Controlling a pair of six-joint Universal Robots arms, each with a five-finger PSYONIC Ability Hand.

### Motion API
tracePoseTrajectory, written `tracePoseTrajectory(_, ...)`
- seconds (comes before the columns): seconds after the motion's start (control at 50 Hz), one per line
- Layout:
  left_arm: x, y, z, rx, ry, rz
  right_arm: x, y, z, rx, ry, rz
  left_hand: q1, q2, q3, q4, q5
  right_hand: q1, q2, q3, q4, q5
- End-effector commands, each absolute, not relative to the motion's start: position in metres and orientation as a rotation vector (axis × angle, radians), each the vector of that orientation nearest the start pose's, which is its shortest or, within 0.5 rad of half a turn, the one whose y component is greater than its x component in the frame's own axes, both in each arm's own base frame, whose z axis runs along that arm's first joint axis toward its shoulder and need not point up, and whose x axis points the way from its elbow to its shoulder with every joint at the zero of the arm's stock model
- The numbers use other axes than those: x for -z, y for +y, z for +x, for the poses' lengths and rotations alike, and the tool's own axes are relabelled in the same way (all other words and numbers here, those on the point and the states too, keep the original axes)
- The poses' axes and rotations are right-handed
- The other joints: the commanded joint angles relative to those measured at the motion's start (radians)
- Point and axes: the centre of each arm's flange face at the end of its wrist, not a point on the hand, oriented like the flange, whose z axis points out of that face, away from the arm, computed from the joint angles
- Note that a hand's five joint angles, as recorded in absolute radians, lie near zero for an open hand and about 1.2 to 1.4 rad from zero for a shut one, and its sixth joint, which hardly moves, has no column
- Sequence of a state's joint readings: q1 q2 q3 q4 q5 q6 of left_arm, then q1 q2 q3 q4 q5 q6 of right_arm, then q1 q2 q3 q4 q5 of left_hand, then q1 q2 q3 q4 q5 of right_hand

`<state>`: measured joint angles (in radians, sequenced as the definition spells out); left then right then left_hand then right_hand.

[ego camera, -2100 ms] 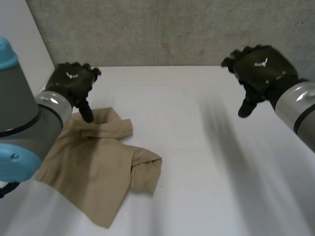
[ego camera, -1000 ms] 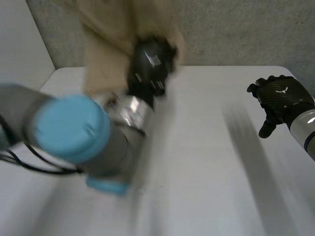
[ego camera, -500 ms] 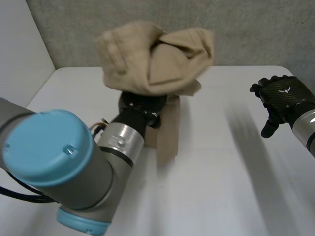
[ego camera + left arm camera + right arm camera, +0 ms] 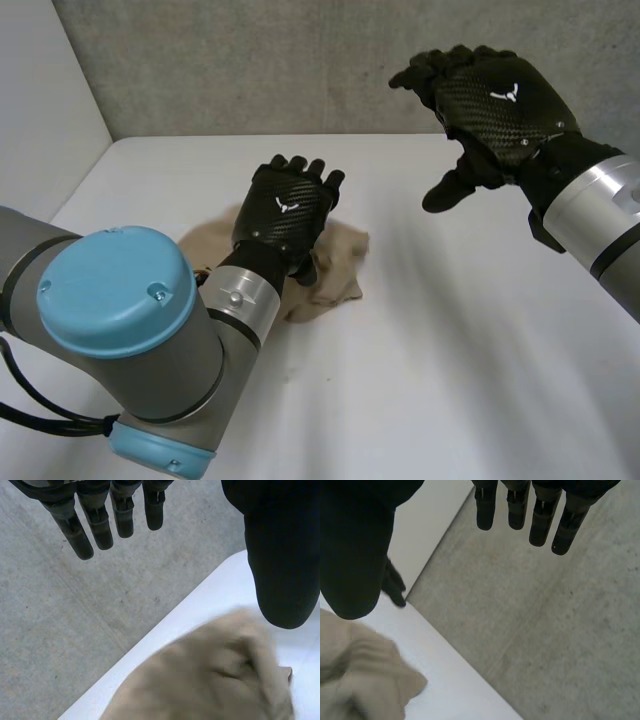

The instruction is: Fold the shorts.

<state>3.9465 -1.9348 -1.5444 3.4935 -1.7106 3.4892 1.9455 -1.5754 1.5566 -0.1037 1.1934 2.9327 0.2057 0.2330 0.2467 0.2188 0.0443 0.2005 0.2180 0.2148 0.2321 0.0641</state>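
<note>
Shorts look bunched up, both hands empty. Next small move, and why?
Likely lower the left hand onto the shorts and pinch an edge to pull them flat. The shorts lie in a crumpled heap on the table, so no fold can start; the left hand hovers open just over them, while the right hand is open, raised and apart.

Our left hand [image 4: 100,522] over the bunched shorts [image 4: 210,680]

We see the fingers [image 4: 70,527] straight and slightly spread, holding nothing, with the rough grey wall [image 4: 75,630] behind their tips. The thumb [image 4: 280,565] hangs broad and dark, well apart from the fingers. Under the palm the beige shorts lie in a rumpled heap on the white table [image 4: 210,602], near the edge where it meets the wall. The thumb's tip is just beside the heap; we cannot tell whether it touches the cloth.
</note>
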Motion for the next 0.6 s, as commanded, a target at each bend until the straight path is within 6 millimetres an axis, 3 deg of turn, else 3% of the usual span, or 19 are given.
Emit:
tracePoseTrajectory(0.02,-0.228,-0.193,-0.348,2.378,2.077,1.094,-0.324,-0.232,0.264,2.062,1.647,-0.897,0.011,-0.017,-0.030,-0.002,-0.002,-0.026,-0.043,-0.040,-0.058,-0.064)
tracePoseTrajectory(0.14,-0.260,-0.195,-0.341,2.475,2.004,1.014,-0.314,-0.237,0.257,2.075,1.730,-0.859,0.002,-0.025,-0.039,-0.011,-0.011,-0.026,-0.043,-0.040,-0.058,-0.064)
tracePoseTrajectory(0.18,-0.266,-0.206,-0.333,2.474,1.991,0.957,-0.303,-0.240,0.258,2.048,1.774,-0.863,0.002,-0.025,-0.039,-0.011,-0.011,-0.026,-0.043,-0.040,-0.058,-0.064)
tracePoseTrajectory(0.2,-0.268,-0.224,-0.319,2.444,1.988,0.884,-0.297,-0.241,0.258,2.033,1.793,-0.869,0.005,-0.022,-0.036,-0.008,-0.008,-0.026,-0.043,-0.040,-0.058,-0.064)
tracePoseTrajectory(0.24,-0.268,-0.240,-0.305,2.400,1.999,0.821,-0.290,-0.241,0.258,2.013,1.816,-0.882,0.008,-0.020,-0.033,-0.005,-0.005,-0.026,-0.043,-0.040,-0.058,-0.064)
tracePoseTrajectory(0.26,-0.266,-0.259,-0.288,2.340,2.018,0.748,-0.283,-0.241,0.258,1.995,1.839,-0.901,0.011,-0.017,-0.030,-0.002,-0.002,-0.026,-0.043,-0.040,-0.058,-0.064)
tracePoseTrajectory(0.34,-0.252,-0.287,-0.252,2.160,2.116,0.650,-0.271,-0.238,0.256,1.973,1.877,-0.950,0.008,-0.019,-0.033,-0.005,-0.005,-0.026,-0.043,-0.040,-0.058,-0.064)
tracePoseTrajectory(0.44,-0.216,-0.307,-0.230,1.958,2.301,0.565,-0.258,-0.235,0.255,1.951,1.910,-0.994,0.008,-0.019,-0.033,-0.005,-0.005,-0.026,-0.043,-0.040,-0.058,-0.064)
tracePoseTrajectory(0.6,-0.192,-0.347,-0.187,1.852,2.491,0.282,-0.240,-0.236,0.259,1.883,1.954,-1.017,0.107,0.080,0.066,0.094,0.094,-0.026,-0.043,-0.040,-0.058,-0.064)
